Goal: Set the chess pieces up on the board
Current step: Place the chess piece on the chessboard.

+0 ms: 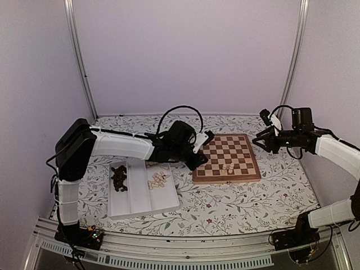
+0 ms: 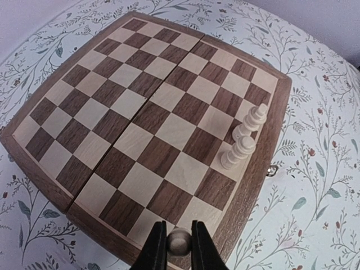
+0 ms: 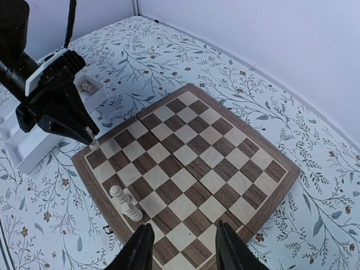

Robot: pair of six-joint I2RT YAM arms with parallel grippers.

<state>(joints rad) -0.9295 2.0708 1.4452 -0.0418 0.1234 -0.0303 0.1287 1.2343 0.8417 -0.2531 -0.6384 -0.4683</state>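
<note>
One cream piece (image 2: 179,242) pinched in left fingers (image 2: 154,251), over board (image 2: 140,112); right fingers (image 3: 140,253) apart, empty

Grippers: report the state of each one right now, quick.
Left gripper: shut on a cream chess piece, at the board edge.
Right gripper: open, holding nothing.

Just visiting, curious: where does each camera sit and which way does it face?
Top external: above and behind the arms, looking down on table and board; both arms show.
Left wrist: on left arm, facing across board; left gripper shut on a cream piece.
Right wrist: on right arm, facing board and left arm; open right gripper shows.
Shared: wrist views both show two standing cream pieces.
</note>
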